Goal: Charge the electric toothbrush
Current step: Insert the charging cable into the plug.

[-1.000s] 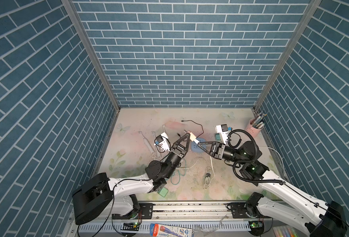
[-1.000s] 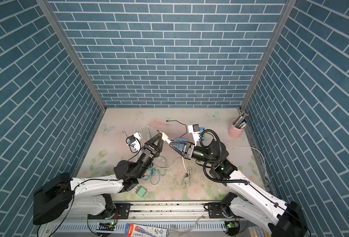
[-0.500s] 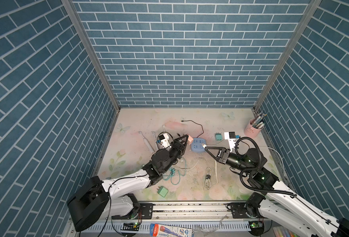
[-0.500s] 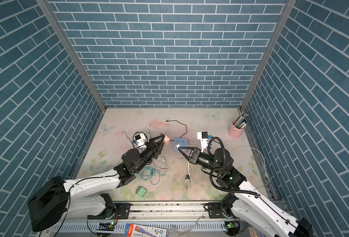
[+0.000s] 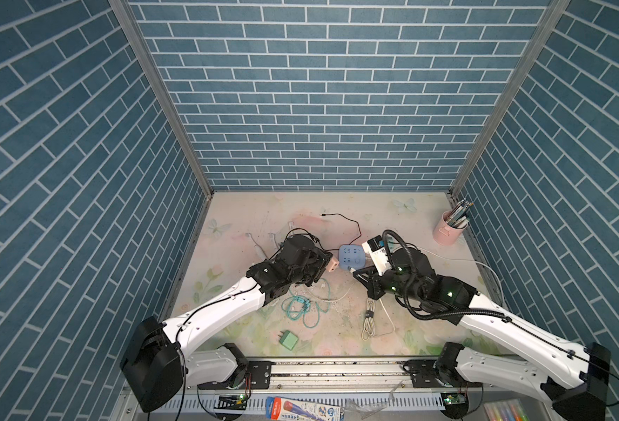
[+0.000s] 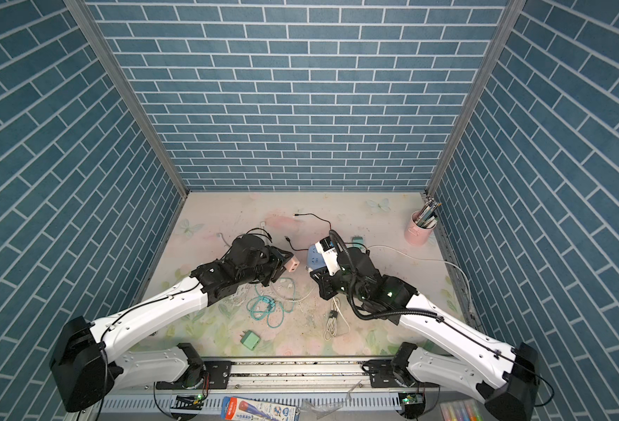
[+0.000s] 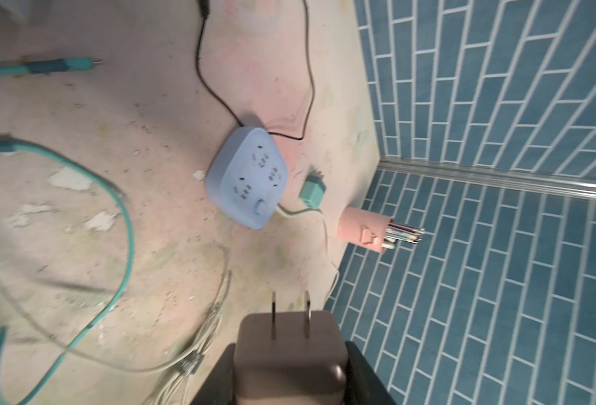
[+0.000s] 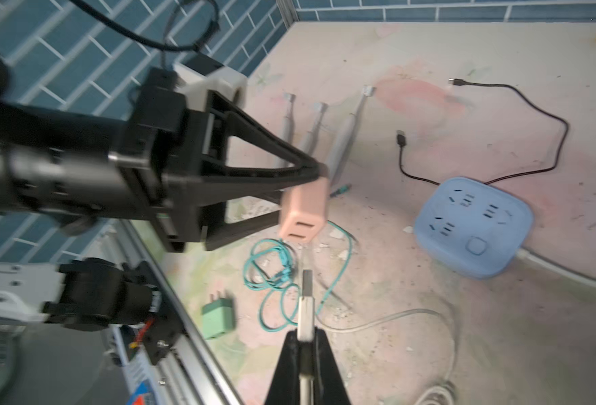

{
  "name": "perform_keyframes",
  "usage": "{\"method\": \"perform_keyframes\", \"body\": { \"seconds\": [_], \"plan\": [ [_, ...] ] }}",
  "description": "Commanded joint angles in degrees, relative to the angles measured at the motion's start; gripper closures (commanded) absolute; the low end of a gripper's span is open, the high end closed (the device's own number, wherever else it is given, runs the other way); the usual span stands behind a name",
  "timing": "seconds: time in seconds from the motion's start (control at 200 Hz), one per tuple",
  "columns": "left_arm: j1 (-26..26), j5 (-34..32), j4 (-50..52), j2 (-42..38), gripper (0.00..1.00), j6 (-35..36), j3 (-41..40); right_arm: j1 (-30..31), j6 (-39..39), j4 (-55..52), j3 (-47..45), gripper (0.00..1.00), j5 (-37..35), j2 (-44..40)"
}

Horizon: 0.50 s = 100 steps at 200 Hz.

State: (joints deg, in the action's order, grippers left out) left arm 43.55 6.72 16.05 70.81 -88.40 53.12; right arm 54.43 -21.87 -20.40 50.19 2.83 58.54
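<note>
Mid-desk, on the left-edge side of the blue power strip (image 5: 351, 257), I've got both arms meeting tip to tip.

Left fingers (image 8: 282, 143) are clamped on the pink adapter (image 8: 305, 210) across its flat sides. Prongs are free and point away from the wrist. Its two USB slots face the right arm.

Right fingers (image 8: 287, 371) are pinched together on the white USB plug (image 8: 306, 291). The metal tip sticks out, aimed at those slots but apart from them. I read the step as plug-into-adapter, not mated yet.

Toothbrushes (image 8: 345, 140): three lie side by side toward the back-left of the desk (image 5: 257, 215), heads toward the back edge, beyond the left arm. Nothing is touching them. I can't tell which one is the target or where its charge port sits.

Handling guess:
- **Brush:** light, rigid, smooth round plastic, so it will likely roll and slip. I'd take it across the thick handle at mid-body, not the thin neck or bristle end.
- **Adapter:** a stiff little block, fine as held.
- **Plug:** stiff, but the white cable (image 8: 394, 315) behind it is limp and will drag. Gripping the moulding keeps it straight.

The teal cable (image 5: 300, 306) lies tangled just on the front-edge side of the meeting point, so that's a snag risk.
</note>
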Motion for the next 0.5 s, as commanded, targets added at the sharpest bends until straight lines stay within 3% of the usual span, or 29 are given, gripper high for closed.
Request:
{"method": "perform_keyframes", "body": {
  "seconds": [0.0,0.265,0.495],
  "plan": [
    [-0.71,2.35,11.04,0.56,1.00,2.05,2.25,1.46,10.91,-3.55,0.90,1.00,-7.71,0.72],
    [-0.80,3.70,18.94,4.56,1.00,4.71,7.77,8.32,15.86,3.74,-2.33,1.00,-12.68,1.69],
    [-1.01,6.63,15.65,6.25,1.00,2.67,5.76,11.80,16.10,10.47,-5.59,1.00,-13.53,3.15]
  ]
}}
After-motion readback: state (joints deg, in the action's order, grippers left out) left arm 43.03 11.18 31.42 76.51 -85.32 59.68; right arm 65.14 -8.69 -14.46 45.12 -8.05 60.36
